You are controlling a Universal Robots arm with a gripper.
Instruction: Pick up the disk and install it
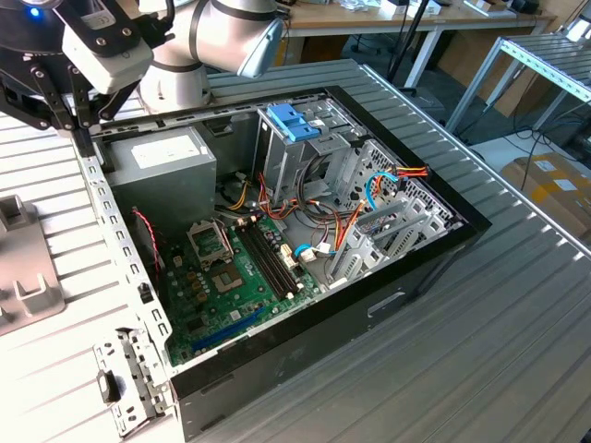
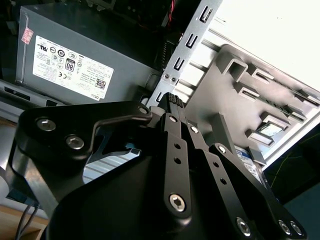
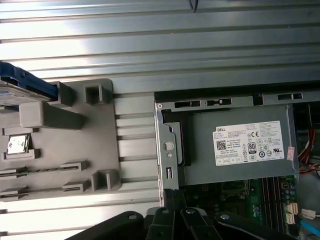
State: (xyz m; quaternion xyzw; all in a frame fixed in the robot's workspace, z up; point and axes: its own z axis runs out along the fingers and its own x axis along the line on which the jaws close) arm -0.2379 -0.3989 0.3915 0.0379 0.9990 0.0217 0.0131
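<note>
The disk [image 3: 24, 84] lies at one end of a grey holder [image 3: 130, 150] on the table beside the computer case; its bright blue side rail and a strip of silver metal show in the first wrist view. My gripper [image 1: 83, 140] hangs over the case's rim at the exterior view's left, near the power-supply corner and apart from the disk. In the second wrist view the gripper [image 2: 172, 101] has its black fingers pressed together with nothing between them, so it is shut. The gripper [image 3: 174, 212] also sits over the case edge in the first wrist view.
The open case [image 1: 434, 249] holds a grey power-supply box [image 1: 162, 159], a green motherboard [image 1: 231, 277], cables and a metal drive cage with a pale blue latch [image 1: 291, 120]. The grey holder [image 1: 23, 277] sits at the exterior view's left. A ribbed metal table [image 1: 499, 351] lies around the case.
</note>
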